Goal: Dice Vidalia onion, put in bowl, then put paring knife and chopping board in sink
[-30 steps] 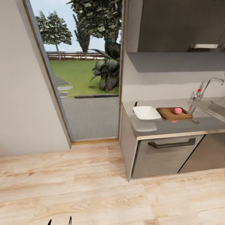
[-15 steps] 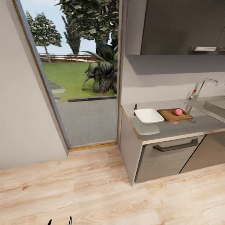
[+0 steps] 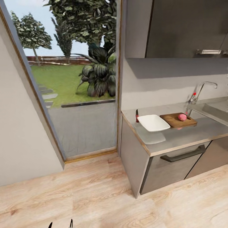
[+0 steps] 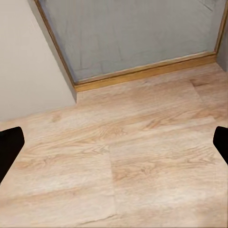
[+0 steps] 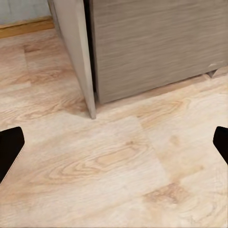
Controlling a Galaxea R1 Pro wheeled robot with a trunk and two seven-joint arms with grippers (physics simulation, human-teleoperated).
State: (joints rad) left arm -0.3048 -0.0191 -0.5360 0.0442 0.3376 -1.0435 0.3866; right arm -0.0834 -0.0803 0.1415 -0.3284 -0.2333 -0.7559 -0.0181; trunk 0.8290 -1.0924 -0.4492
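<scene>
The onion (image 3: 182, 117) sat on the chopping board (image 3: 176, 120) on the table (image 3: 190, 134), ahead and to the robot's right, nearer its right arm. Both hands hung low over the floor (image 3: 95, 193) (fingers spread wide, holding nothing): left hand (image 4: 114, 142), right hand (image 5: 114, 142).

Grey reflective countertop (image 3: 190, 134) above drawer cabinet. White squarish bowl (image 3: 153, 123) near counter's left end, upright. Paring knife (image 3: 137, 116) just beside bowl's far-left edge, reddish handle, dark blade pointing to wall. Brown chopping board (image 3: 174, 121) just right of bowl, flat. Pinkish onion (image 3: 182, 117) resting on board. Steel sink (image 3: 215, 110) at right, chrome tap, red knob.
</scene>
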